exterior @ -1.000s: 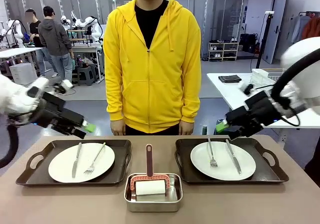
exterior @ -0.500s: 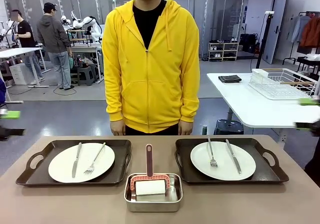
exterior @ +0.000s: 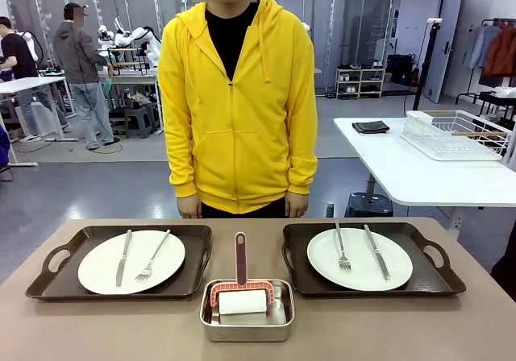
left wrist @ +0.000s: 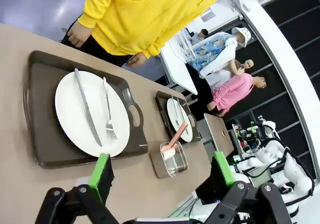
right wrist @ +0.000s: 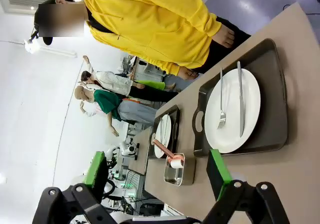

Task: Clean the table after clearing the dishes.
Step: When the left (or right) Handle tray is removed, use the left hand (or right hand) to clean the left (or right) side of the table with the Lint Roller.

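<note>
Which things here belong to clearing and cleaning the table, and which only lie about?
For the job: table, left plate, right plate, left tray, right tray, probably roller in steel pan.
Lying about: white table, wire dish rack, black pouch.

Seen from my left tool (left wrist: 162, 166), the plate (left wrist: 176, 113) beyond the steel pan (left wrist: 155, 167) is small, but a knife and fork can be made out on it; the roller's (left wrist: 170, 152) handle crosses it. The pan's wall hides the roller's underside.
</note>
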You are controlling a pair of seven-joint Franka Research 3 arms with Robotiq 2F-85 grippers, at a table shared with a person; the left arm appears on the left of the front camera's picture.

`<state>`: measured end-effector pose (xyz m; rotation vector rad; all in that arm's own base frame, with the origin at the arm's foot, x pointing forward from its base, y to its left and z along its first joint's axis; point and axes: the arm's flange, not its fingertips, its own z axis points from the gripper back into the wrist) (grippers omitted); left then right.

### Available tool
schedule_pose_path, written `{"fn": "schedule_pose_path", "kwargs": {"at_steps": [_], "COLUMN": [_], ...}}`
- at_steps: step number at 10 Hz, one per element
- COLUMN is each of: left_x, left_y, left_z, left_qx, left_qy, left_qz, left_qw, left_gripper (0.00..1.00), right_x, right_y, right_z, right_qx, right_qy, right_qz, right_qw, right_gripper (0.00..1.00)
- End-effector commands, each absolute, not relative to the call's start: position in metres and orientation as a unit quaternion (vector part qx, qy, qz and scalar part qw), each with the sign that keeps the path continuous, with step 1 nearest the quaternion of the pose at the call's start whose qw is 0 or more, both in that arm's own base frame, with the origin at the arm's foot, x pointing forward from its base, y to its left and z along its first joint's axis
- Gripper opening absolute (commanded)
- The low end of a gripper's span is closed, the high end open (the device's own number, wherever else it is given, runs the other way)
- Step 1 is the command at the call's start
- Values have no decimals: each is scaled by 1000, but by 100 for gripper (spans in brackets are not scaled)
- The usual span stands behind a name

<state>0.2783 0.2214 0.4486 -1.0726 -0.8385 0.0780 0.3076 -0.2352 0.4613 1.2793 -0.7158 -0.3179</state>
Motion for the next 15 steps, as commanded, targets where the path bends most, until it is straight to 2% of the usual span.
{"fn": "schedule_pose_path", "kwargs": {"at_steps": [1,15], "left_x": [288,288], "left_y": [216,216], "left_z": [448,448], "left_qx": [-509,-509], "left_qy": [-378,-378], "left_qz": [18,18], "left_qw": [773,773], "left_gripper": [100,100], "right_x": [312,312], "right_y": [-230,-230], "right_z": [461,461], "right_qx": [587,587], "right_qy": [-315,-315], "right_qz": [-133,-133], "right_qw": [734,734], "right_gripper": [100,100]}}
